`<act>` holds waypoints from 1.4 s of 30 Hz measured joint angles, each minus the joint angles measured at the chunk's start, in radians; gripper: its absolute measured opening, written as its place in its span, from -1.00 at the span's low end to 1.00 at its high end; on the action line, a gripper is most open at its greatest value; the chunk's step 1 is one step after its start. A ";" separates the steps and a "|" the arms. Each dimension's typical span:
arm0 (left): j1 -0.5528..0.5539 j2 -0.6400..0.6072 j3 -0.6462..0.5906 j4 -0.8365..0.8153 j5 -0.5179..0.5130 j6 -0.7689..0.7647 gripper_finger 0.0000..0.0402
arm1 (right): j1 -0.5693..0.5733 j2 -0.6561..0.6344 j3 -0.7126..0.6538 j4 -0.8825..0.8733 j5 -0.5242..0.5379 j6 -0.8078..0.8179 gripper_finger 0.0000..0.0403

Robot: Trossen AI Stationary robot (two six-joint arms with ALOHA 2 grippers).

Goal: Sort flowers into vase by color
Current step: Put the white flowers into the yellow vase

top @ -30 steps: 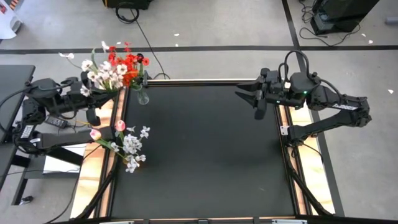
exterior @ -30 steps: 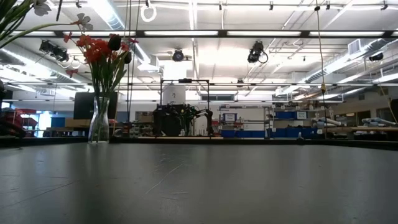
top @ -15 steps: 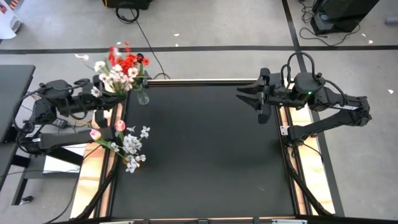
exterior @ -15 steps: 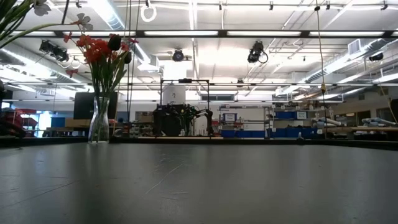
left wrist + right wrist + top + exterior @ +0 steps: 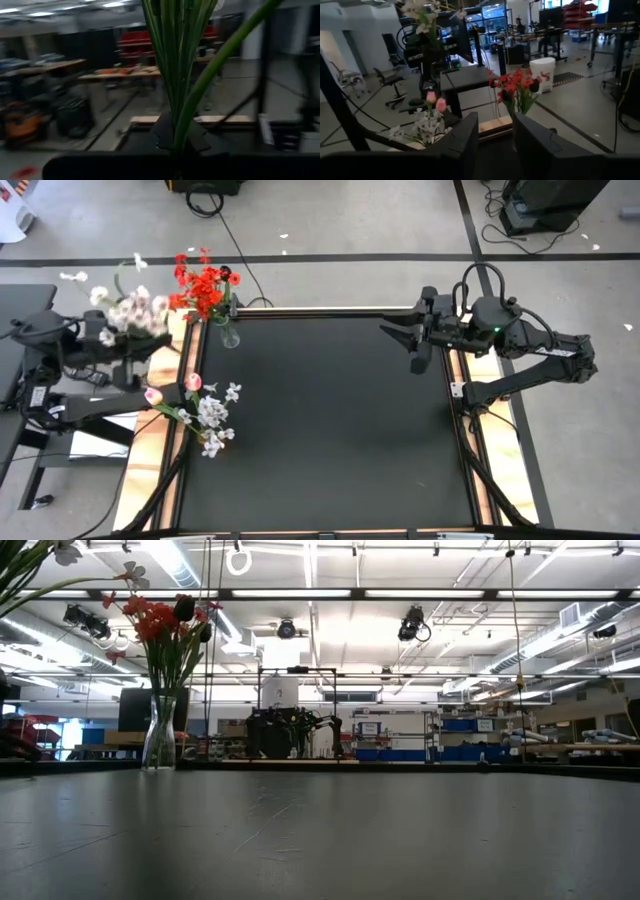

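My left gripper [image 5: 176, 142] is shut on a bunch of white small-blossom sprays [image 5: 125, 313], held beyond the table's left edge, left of the vase. The clear glass vase [image 5: 229, 333] stands on its base at the table's far left corner with red sprays [image 5: 205, 285] in it, also showing in the low view as the vase [image 5: 160, 732] and red sprays [image 5: 160, 620]. Pink tulips [image 5: 172, 389] and more white sprays [image 5: 212, 418] stand at the table's left edge. My right gripper [image 5: 397, 335] hovers open near the far right edge, pointing toward the vase [image 5: 516, 102]. My left gripper pinches several green stems [image 5: 176, 95] of the white sprays together between its two fingers [image 5: 162, 134]. The stems rise upright past the fingers, and the bunch is lifted clear of the table, with the blossoms above the gripper.
Raised rails run along the table's left edge [image 5: 188, 380] and right edge [image 5: 455, 380]. The black table top [image 5: 330, 430] lies bare between the two arms. The floor with cables lies beyond the far edge.
My left gripper has drawn back toward the left, away from the vase, carrying the white bunch with it. The white sprays, which stood right beside the red ones, are now just clear of them, beyond the table's left edge. The red sprays stay in the vase.
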 joint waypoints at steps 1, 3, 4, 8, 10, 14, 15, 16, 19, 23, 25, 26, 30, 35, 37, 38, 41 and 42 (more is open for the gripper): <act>0.000 -0.008 0.000 0.000 0.036 -0.001 -0.97 | 0.000 0.000 0.000 0.002 -0.003 0.000 -0.35; 0.000 -0.022 0.000 0.001 0.112 -0.002 -0.97 | 0.000 0.000 0.000 0.006 -0.005 0.000 -0.35; 0.000 -0.028 0.000 0.007 0.157 -0.002 -0.97 | 0.000 0.000 0.000 0.006 -0.005 0.000 -0.35; 0.000 -0.039 0.000 0.010 0.348 -0.010 -0.97 | 0.000 0.000 0.000 0.006 -0.005 0.000 -0.35; 0.000 -0.038 0.000 0.008 0.428 -0.023 -0.97 | 0.000 0.000 0.000 0.006 -0.005 0.000 -0.35; 0.000 -0.038 0.000 0.013 0.545 -0.025 -0.97 | 0.000 0.000 0.000 0.006 -0.005 0.000 -0.35; 0.000 -0.038 0.000 0.015 0.571 -0.026 -0.97 | 0.000 0.000 0.000 0.006 -0.006 0.000 -0.35; 0.000 -0.038 0.000 0.020 0.593 -0.026 -0.97 | 0.000 0.000 0.000 0.006 -0.006 0.000 -0.35; -0.003 -0.038 0.007 0.036 0.658 -0.043 -0.97 | 0.000 0.000 0.000 0.005 -0.006 0.000 -0.35; -0.022 -0.039 0.009 -0.026 0.685 -0.059 -0.97 | 0.000 0.000 0.000 0.005 -0.006 0.000 -0.35; -0.027 -0.038 0.008 -0.084 0.673 -0.059 -0.97 | 0.000 0.000 0.000 0.005 -0.006 0.000 -0.35; -0.026 -0.038 0.008 -0.115 0.658 -0.057 -0.97 | 0.000 0.000 0.000 0.005 -0.006 0.000 -0.35; -0.024 -0.056 -0.038 -0.179 0.633 -0.045 -0.97 | 0.000 0.000 0.000 0.005 -0.006 0.000 -0.35; 0.019 -0.143 -0.160 -0.026 0.585 -0.153 -0.97 | 0.000 0.000 0.000 0.005 -0.006 0.000 -0.35; 0.039 -0.182 -0.205 0.056 0.581 -0.236 -0.97 | 0.000 0.000 0.000 0.005 -0.006 0.000 -0.35; 0.051 -0.202 -0.222 0.081 0.582 -0.262 -0.97 | 0.000 0.000 0.000 0.005 -0.007 0.000 -0.35; 0.092 -0.251 -0.256 0.099 0.585 -0.277 -0.97 | 0.000 0.000 0.000 0.005 -0.007 0.000 -0.35; 0.108 -0.260 -0.262 0.097 0.585 -0.278 -0.97 | 0.000 0.000 0.000 0.005 -0.007 0.000 -0.35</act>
